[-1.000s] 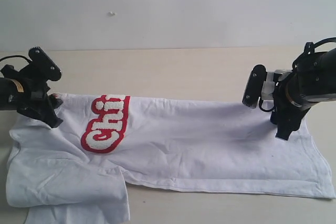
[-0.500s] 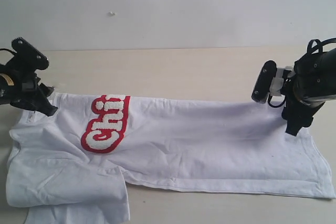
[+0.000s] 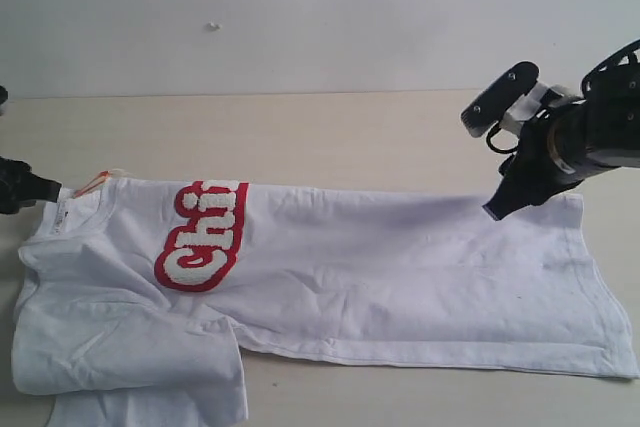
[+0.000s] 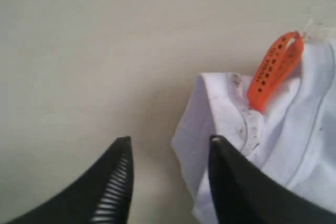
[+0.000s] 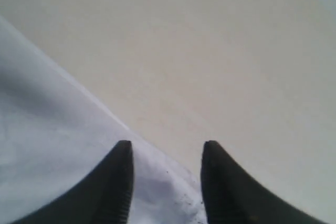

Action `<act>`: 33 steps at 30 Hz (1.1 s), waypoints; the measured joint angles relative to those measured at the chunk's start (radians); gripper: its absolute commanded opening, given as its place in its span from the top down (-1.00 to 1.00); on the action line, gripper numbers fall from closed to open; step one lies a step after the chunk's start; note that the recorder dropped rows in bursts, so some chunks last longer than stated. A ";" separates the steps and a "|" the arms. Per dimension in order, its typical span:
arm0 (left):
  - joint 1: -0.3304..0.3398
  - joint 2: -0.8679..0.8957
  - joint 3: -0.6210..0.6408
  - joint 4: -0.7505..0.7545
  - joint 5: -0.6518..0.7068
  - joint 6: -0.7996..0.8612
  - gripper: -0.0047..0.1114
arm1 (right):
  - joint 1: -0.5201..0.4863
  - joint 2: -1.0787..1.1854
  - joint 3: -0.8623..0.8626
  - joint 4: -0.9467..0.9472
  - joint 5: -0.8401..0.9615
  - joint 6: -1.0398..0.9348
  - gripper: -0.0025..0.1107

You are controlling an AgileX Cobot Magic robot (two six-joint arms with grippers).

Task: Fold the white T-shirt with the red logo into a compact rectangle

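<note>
The white T-shirt (image 3: 340, 267) lies across the table, folded lengthwise, with the red logo (image 3: 200, 237) near its left end and partly folded under. An orange collar tag (image 3: 92, 183) (image 4: 274, 69) sticks out at the shirt's far left corner. My left gripper (image 4: 169, 145) is open just off that collar corner (image 4: 220, 108), holding nothing; only a dark tip of it (image 3: 20, 190) shows at the exterior view's left edge. My right gripper (image 3: 495, 209) (image 5: 167, 148) is open, raised over the shirt's far right edge (image 5: 157, 182), with nothing between its fingers.
The table (image 3: 330, 137) is beige and runs back to a pale wall. A sleeve (image 3: 150, 387) hangs folded at the front left, near the table's front edge. The shirt's hem (image 3: 600, 307) reaches toward the right side.
Both grippers have moved away from the shirt. The left arm withdrew to the left edge, baring the orange tag; the right one rose and tilted back.
</note>
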 measured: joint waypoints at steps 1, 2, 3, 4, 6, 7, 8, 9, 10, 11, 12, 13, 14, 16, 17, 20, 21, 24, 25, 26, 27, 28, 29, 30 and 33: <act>0.000 -0.005 0.000 -0.007 0.007 -0.004 0.78 | 0.000 -0.002 0.000 0.029 -0.002 -0.005 0.75; -0.002 -0.006 0.000 -0.018 0.011 -0.006 0.91 | 0.000 -0.006 0.000 0.060 -0.005 -0.007 0.94; -0.007 -0.007 0.000 -0.038 0.018 -0.008 0.91 | 0.000 -0.008 0.000 0.112 -0.007 -0.020 0.96; -0.012 -0.009 0.000 -0.047 0.020 -0.010 0.92 | 0.000 -0.008 0.000 0.150 -0.007 -0.033 0.96; -0.047 -0.002 0.000 -0.061 0.023 -0.013 0.92 | 0.000 -0.001 0.000 0.292 -0.009 -0.119 0.96; -0.075 0.013 0.000 -0.065 0.021 -0.013 0.92 | 0.000 0.018 0.000 0.386 -0.003 -0.183 0.96; -0.086 0.021 0.000 -0.067 0.015 -0.013 0.92 | 0.000 0.028 0.000 0.407 0.004 -0.199 0.96; -0.112 0.044 0.000 -0.067 0.004 -0.013 0.92 | 0.000 0.056 0.000 0.432 0.028 -0.217 0.96; -0.120 0.056 0.000 -0.067 -0.003 -0.013 0.92 | 0.000 0.067 0.000 0.434 0.041 -0.219 0.96; -0.131 0.092 0.000 -0.067 -0.030 -0.013 0.92 | 0.000 0.094 0.000 0.428 0.059 -0.212 0.96; -0.133 0.111 0.000 -0.067 -0.043 -0.013 0.92 | 0.000 0.105 0.000 0.419 0.063 -0.198 0.96; -0.133 0.142 0.000 -0.067 -0.076 -0.011 0.92 | 0.000 0.120 0.000 0.382 0.071 -0.161 0.96; -0.133 0.161 0.000 -0.067 -0.099 -0.011 0.92 | 0.000 0.128 0.000 0.340 0.072 -0.124 0.96; -0.131 0.183 0.000 -0.067 -0.166 -0.011 0.92 | 0.000 0.140 0.000 0.222 0.073 -0.008 0.96; -0.129 0.195 0.000 -0.067 -0.202 -0.011 0.91 | 0.000 0.145 0.000 0.134 0.078 0.071 0.96; -0.123 0.230 0.000 -0.067 -0.297 -0.011 0.52 | 0.000 0.168 0.000 -0.058 0.112 0.296 0.96; -0.123 0.237 -0.002 -0.067 -0.319 -0.011 0.39 | 0.000 0.179 0.000 -0.108 0.123 0.353 0.96; -0.119 0.240 -0.004 -0.071 -0.330 -0.011 -0.12 | 0.000 0.189 -0.005 -0.159 0.134 0.386 0.96; -0.119 0.233 -0.004 -0.071 -0.326 -0.011 -0.16 | 0.000 0.189 -0.005 -0.165 0.137 0.394 0.96; -0.119 0.222 -0.004 -0.071 -0.306 -0.013 -0.14 | 0.000 0.189 -0.005 -0.168 0.139 0.399 0.96; -0.117 0.206 -0.004 -0.071 -0.270 -0.032 -0.15 | 0.000 0.186 -0.005 -0.168 0.143 0.403 0.96; -0.117 0.190 -0.004 -0.071 -0.239 -0.049 -0.15 | 0.000 0.179 -0.005 -0.165 0.145 0.402 0.96; -0.112 0.154 0.004 -0.071 -0.183 -0.115 -0.15 | 0.000 0.159 -0.003 -0.163 0.152 0.405 0.96; -0.105 0.109 0.025 -0.071 -0.128 -0.176 -0.15 | 0.000 0.129 -0.002 -0.158 0.152 0.405 0.96; -0.095 0.044 0.068 -0.071 -0.051 -0.225 -0.15 | 0.000 0.087 -0.002 -0.146 0.136 0.405 0.96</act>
